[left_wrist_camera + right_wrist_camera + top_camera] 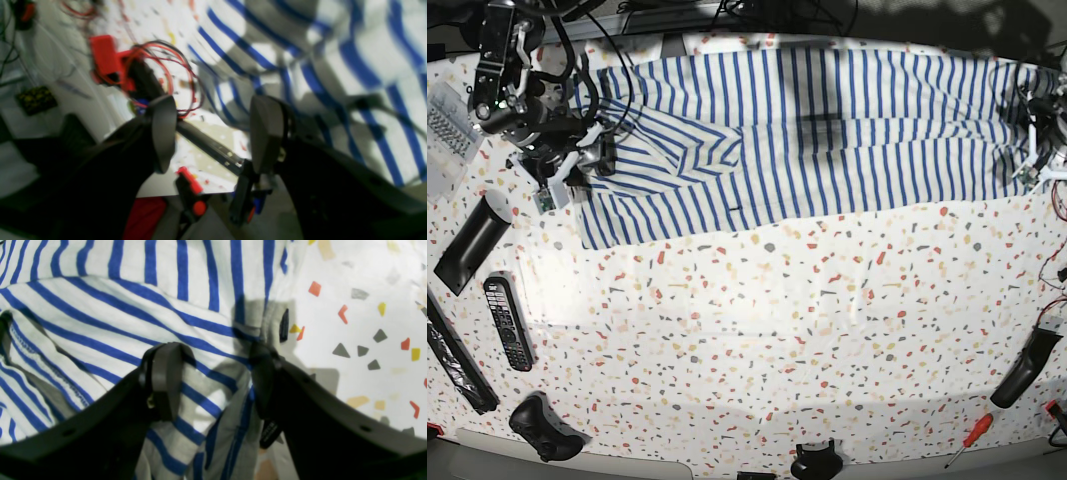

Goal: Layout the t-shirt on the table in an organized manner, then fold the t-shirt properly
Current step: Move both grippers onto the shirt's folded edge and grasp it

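Note:
The t-shirt [827, 130], white with thin blue stripes, lies spread wide along the far side of the table [777, 330]. Over its left end my right gripper [577, 165] hangs low. In the right wrist view this gripper [213, 380] stands open, with rumpled striped cloth [110, 323] under and between its fingers and a small dark tag [283, 325] at the hem. At the shirt's right end my left gripper [1032, 165] is open too. In the left wrist view that gripper [215, 133] holds nothing and the shirt [333, 66] lies just beyond its right finger.
A remote control [507, 322], a black bar [472, 245] and a game controller [547, 430] lie along the left side. A screwdriver [967, 442] and a black handle [1024, 370] are at the front right. Red parts and wires [110, 61] crowd the table's edge by my left gripper.

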You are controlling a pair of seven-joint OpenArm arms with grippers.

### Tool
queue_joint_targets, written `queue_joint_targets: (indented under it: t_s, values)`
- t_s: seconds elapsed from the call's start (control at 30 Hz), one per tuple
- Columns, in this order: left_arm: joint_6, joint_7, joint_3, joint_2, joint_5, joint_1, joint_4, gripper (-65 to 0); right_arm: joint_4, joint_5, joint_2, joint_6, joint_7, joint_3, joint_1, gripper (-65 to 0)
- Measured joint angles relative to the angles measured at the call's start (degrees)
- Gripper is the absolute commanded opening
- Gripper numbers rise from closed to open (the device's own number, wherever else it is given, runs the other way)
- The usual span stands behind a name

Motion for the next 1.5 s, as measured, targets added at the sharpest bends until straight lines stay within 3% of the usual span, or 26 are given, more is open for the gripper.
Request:
queue_joint_targets:
  t_s: [0.1,0.17,0.37,0.5,0.6,0.77,0.9,1.17,1.3,1.37,1.5]
  values:
    - [-0.3,5.2,0.0,0.0,-0.7,0.0,4.4,-32.8,0.9,-0.8,0.7,-1.8,-1.0,1.4,0.0,-33.4]
    - [-0.2,5.6,0.0,0.0,-0.5,0.0,6.2,-32.8,1.8,-1.3,0.8,-2.1,-1.7,3.1,0.0,-33.4]
    - [5.1,-9.6,0.0,0.1,-1.2,0.0,6.7,-32.8,6.3,-1.3,0.7,-2.1,-1.9,6.1,-0.1,-33.4]
    - [5.1,-13.3,-0.1,6.5,-4.6,-2.4,6.6,-32.8,8.6,-1.2,0.7,-2.1,-1.9,7.8,-0.1,-33.4]
    - [3.9,-14.8,-0.1,11.9,-6.0,-5.1,5.8,-32.8,9.9,3.3,0.7,-2.1,-1.9,9.1,-0.1,-33.4]
    - [3.1,-13.2,-0.1,17.0,-6.6,-6.5,-2.8,-32.8,10.4,8.1,0.7,-2.1,-1.9,9.0,-0.1,-33.4]
    - [3.4,-7.4,-0.1,17.0,-6.7,-5.4,-6.6,-32.8,10.4,8.3,0.7,-1.4,-2.0,9.1,-0.1,-33.4]
    - [3.0,-7.3,-0.1,16.5,-6.5,0.0,8.7,-32.8,10.4,8.5,0.7,-1.0,-1.9,9.1,-0.1,-33.4]
    - [3.5,-10.2,-0.1,17.2,-6.2,0.5,8.0,-32.8,10.4,11.4,0.7,-1.0,-2.0,9.1,-0.1,-33.4]
    - [3.8,-10.6,-0.2,18.2,-6.0,0.3,6.2,-32.8,10.4,14.0,0.7,0.3,-1.9,9.0,-0.1,-33.4]
    - [3.9,-11.1,-0.2,22.0,-6.0,-1.5,1.6,-32.8,10.4,16.6,0.5,6.8,-1.9,9.0,-0.1,-33.4]
